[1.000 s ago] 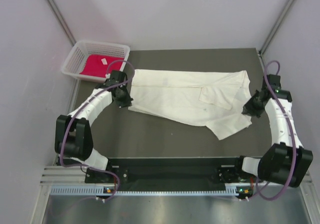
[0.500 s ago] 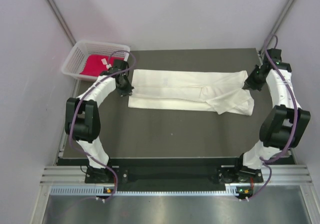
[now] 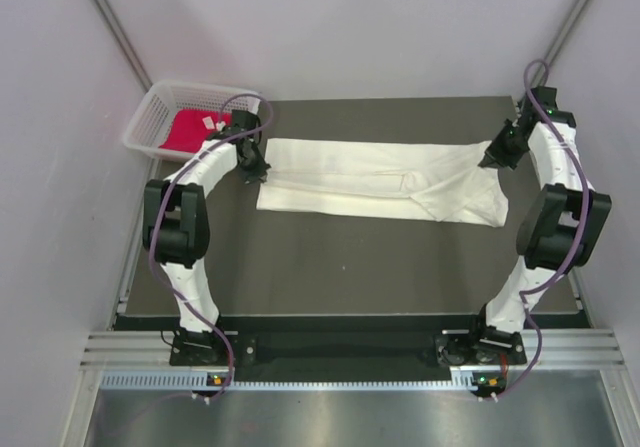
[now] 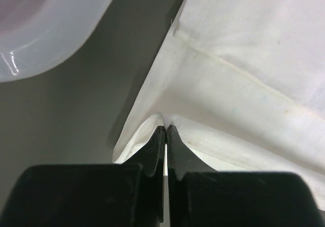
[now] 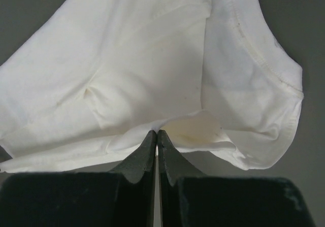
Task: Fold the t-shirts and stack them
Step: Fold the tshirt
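Cream shirt: the large plain cream-white cloth t-shirt (image 3: 380,182) lies flat on the dark table (image 3: 350,267), folded into a long band running left to right across the far half.
Left fingers: the left fingers (image 4: 155,151) are pressed together on a pinch of cloth midway along the band's left edge, with a small ridge of fabric rising at their tips.
Right fingers: the right fingers (image 5: 144,156) are likewise closed tight on a raised fold at the far-right corner, beside a hemmed opening.
Red shirt: the bright red-magenta cloth t-shirt (image 3: 190,127) sits bunched inside the white plastic mesh basket (image 3: 140,127), a small white tag showing on top.
Basket: at the table's far-left corner, just beside the left arm's wrist.
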Robot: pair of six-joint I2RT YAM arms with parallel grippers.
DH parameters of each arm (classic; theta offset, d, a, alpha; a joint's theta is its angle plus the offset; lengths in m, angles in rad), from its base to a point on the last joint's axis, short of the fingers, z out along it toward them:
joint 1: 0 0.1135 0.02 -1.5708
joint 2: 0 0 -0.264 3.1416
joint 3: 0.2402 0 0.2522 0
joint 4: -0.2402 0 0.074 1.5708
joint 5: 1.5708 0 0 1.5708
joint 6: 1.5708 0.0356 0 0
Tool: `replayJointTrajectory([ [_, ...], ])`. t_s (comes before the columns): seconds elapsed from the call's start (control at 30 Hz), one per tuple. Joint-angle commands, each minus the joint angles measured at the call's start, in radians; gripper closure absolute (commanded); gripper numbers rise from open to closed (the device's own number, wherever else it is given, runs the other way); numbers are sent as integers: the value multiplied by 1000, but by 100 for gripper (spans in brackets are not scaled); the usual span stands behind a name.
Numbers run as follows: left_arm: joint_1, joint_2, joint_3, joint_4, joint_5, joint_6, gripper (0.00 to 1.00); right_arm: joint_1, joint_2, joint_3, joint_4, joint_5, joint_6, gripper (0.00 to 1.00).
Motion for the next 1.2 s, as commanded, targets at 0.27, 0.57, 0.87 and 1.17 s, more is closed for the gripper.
replayJointTrajectory([
  [0.27,27,45,96,0,-41,-7,100,8,97,170,15,-31,11,100],
  [0.57,32,114,152,0,-7,-12,100,8,183,221,25,-57,22,100],
  [0.87,33,145,175,0,-1,-15,100,9,238,265,24,-63,11,100],
  [1.17,32,128,157,2,-43,9,73,-1,335,290,68,-132,-16,92],
])
